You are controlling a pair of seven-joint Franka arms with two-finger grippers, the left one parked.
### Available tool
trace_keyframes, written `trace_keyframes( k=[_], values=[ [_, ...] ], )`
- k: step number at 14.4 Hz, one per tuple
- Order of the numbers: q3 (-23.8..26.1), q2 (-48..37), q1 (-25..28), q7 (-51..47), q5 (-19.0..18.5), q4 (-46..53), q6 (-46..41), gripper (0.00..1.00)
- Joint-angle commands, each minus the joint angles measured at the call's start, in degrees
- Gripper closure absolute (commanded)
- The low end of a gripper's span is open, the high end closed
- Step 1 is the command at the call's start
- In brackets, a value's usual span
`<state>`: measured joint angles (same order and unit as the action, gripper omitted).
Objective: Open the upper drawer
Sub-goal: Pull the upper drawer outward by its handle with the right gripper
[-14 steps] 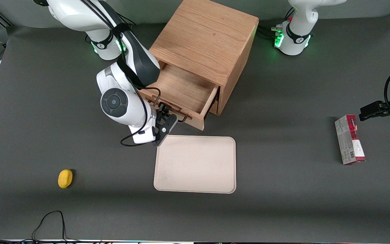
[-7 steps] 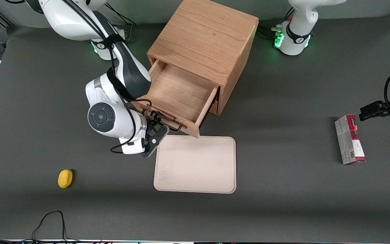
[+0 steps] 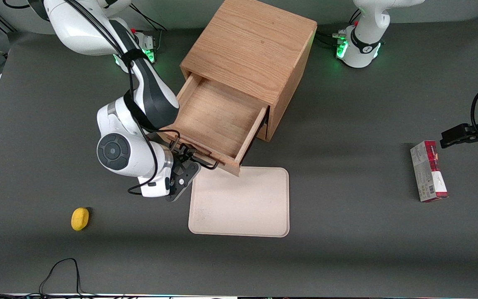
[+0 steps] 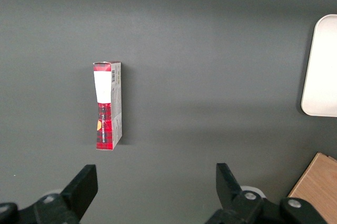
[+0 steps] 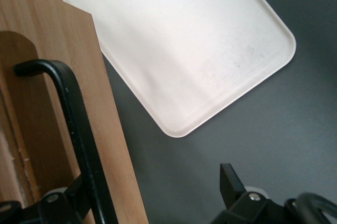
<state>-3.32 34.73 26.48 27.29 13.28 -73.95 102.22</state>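
The upper drawer (image 3: 218, 116) of the light oak cabinet (image 3: 251, 45) stands pulled well out, and its inside shows empty. Its thin black bar handle (image 3: 199, 157) is on the front panel, nearest the front camera. My right gripper (image 3: 185, 166) is at that handle, at the end of the front toward the working arm. In the right wrist view the gripper (image 5: 155, 184) is open wide. The handle (image 5: 73, 113) runs just inside one finger, and the other finger (image 5: 231, 182) stands apart over the grey table. The lower drawer is hidden under the upper one.
A beige tray (image 3: 239, 201) lies just in front of the open drawer and shows in the right wrist view (image 5: 184, 50). A yellow object (image 3: 80, 218) lies toward the working arm's end. A red and white box (image 3: 428, 171) lies toward the parked arm's end.
The upper drawer has slid farther out of the cabinet toward the front camera. My right gripper moved with the handle, and the drawer front now reaches the tray's edge.
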Motion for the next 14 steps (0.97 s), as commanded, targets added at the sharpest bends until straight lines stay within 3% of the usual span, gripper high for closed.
trace_keyframes(
  k=[1,14],
  values=[
    [0.33,3.15,-1.08,1.79,-0.62,4.95,-1.32,0.0],
    [0.59,4.12,-2.84,2.59,-0.62,6.54,-1.14,0.0]
  ],
)
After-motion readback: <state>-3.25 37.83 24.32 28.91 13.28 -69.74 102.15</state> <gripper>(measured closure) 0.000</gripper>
